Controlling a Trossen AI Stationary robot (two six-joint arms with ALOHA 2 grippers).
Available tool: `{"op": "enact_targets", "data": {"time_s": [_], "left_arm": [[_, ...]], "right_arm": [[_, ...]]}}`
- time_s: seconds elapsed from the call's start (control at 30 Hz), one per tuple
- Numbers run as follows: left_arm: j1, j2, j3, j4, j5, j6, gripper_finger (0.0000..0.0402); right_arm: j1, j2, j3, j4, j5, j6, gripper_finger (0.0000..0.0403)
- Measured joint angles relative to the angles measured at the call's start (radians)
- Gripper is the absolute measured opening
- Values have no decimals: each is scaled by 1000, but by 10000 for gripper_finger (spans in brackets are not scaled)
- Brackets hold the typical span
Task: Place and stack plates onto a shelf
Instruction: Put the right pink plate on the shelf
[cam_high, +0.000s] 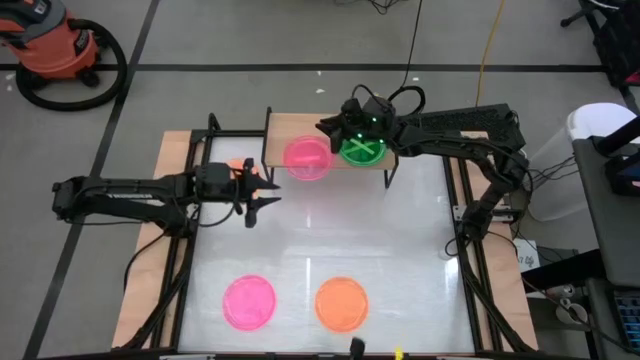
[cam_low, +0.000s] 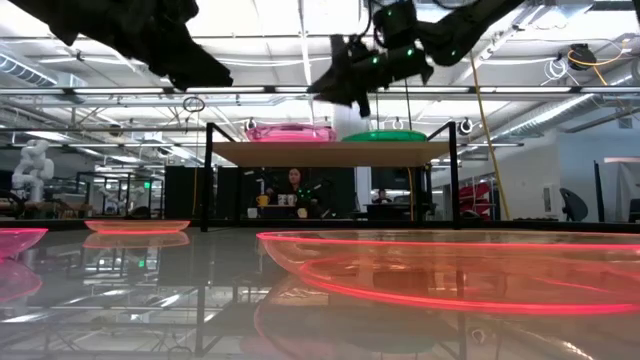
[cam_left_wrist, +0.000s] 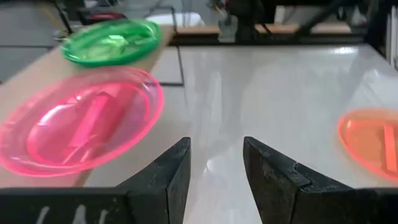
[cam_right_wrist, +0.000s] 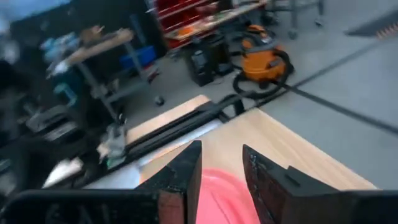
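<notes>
On the low light-wood shelf (cam_high: 290, 130) at the far side of the white tabletop (cam_high: 400, 230), two stacks sit side by side: translucent neon pink plates (cam_high: 306, 157) on the left, translucent green plates (cam_high: 361, 151) on the right. Low view shows both resting flat on the board, with the thin black legs under it.

Right gripper (cam_high: 330, 128) hangs over the shelf, just behind the pink stack and beside the green one. Its wrist view shows both fingers (cam_right_wrist: 180, 177) parted with a narrow gap and nothing between them, the pink rim directly below.

Left gripper (cam_high: 262, 192) hovers above the tabletop, just in front of the shelf's left end and apart from it. Jaws released and empty; fingers (cam_left_wrist: 171, 180) point across the table toward the right.

Near edge of table: one pink plate (cam_high: 248, 302) and one orange plate (cam_high: 342, 304) lie flat, side by side, well apart from both grippers.

Beyond the table, an orange shop vacuum (cam_high: 50, 45) stands on the floor. A person (cam_low: 294, 186) sits in the room behind.
</notes>
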Motion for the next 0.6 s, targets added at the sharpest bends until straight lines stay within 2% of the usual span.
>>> {"op": "enact_targets", "data": {"time_s": [0.13, 0.23, 0.3, 0.5, 0.6], "left_arm": [[-20, 20, 0, 2, 0, 23, 154], [-33, 14, 0, 13, 0, 33, 154], [-38, 5, 0, 27, 0, 32, 154], [-44, 3, 0, 104, -1, 15, 154], [-45, 4, 0, 114, -1, 1, 154]], "right_arm": [[64, -76, 0, -106, -107, -201, 102], [155, -113, 0, -241, -113, -334, 102], [225, -115, 0, -302, -74, -409, 102], [369, -68, 1, -383, 201, -540, 87], [378, -25, 0, -396, 223, -551, 75]]}}
